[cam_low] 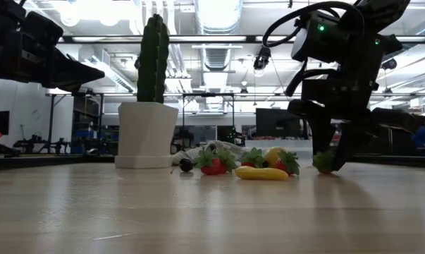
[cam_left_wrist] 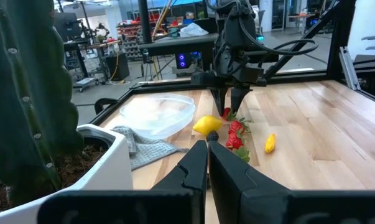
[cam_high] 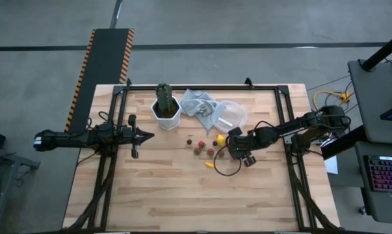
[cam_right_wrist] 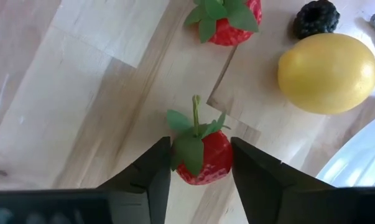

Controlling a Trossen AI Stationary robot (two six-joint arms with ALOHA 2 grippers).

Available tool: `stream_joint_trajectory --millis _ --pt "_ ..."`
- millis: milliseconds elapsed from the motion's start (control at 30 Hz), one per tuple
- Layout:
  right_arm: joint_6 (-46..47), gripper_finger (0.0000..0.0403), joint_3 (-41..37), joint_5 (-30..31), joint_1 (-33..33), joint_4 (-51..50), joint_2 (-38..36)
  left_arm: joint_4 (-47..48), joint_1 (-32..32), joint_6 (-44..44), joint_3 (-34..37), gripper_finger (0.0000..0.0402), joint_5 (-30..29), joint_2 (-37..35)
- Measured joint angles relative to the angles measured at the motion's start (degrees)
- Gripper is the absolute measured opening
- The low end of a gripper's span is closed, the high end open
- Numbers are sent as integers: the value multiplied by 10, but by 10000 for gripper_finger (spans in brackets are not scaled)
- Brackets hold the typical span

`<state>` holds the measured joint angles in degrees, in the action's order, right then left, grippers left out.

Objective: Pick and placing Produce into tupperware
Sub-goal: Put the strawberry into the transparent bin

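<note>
We see the right gripper [cam_right_wrist: 201, 163] low on the table, fingers touching a strawberry [cam_right_wrist: 203, 155] beside the lemon [cam_right_wrist: 327, 73]; left gripper [cam_left_wrist: 208, 163] pinched closed.

Pale butcher-block table [cam_high: 182, 195] in a black metal frame [cam_high: 202, 86], set on a grey concrete floor [cam_high: 39, 39]. Alongside, a dark ramp edged in black-and-orange hazard stripes [cam_high: 98, 71]; to one side, a desk carrying a backlit keyboard [cam_high: 385, 174]. Beyond, an open workshop: bright ceiling lights [cam_low: 216, 10], exposed ducts, benches, glowing monitors [cam_left_wrist: 184, 60].
</note>
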<state>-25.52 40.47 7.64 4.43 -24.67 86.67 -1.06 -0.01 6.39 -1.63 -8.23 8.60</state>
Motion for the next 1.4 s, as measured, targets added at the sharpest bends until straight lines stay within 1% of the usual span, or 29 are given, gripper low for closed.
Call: stream_joint_trajectory --millis 167,333,633,800,1000,1167,1400 --pt "0 136 -1 15 -4 0 0 0 0 0 0 0 0 0" --pt "0 138 -1 17 -5 -1 0 0 0 0 0 0 0 0" --pt "9 124 0 20 -5 0 0 0 0 0 0 0 0 0" --pt "34 125 13 -15 -5 0 0 0 0 0 0 0 0 0" --pt "21 122 29 -21 -5 0 -5 0 0 0 0 0 0 0" --pt "2 122 43 -36 -11 1 -23 0 0 0 0 0 0 0" --pt "14 122 80 -39 -14 3 -80 0 0 0 0 0 0 -1"
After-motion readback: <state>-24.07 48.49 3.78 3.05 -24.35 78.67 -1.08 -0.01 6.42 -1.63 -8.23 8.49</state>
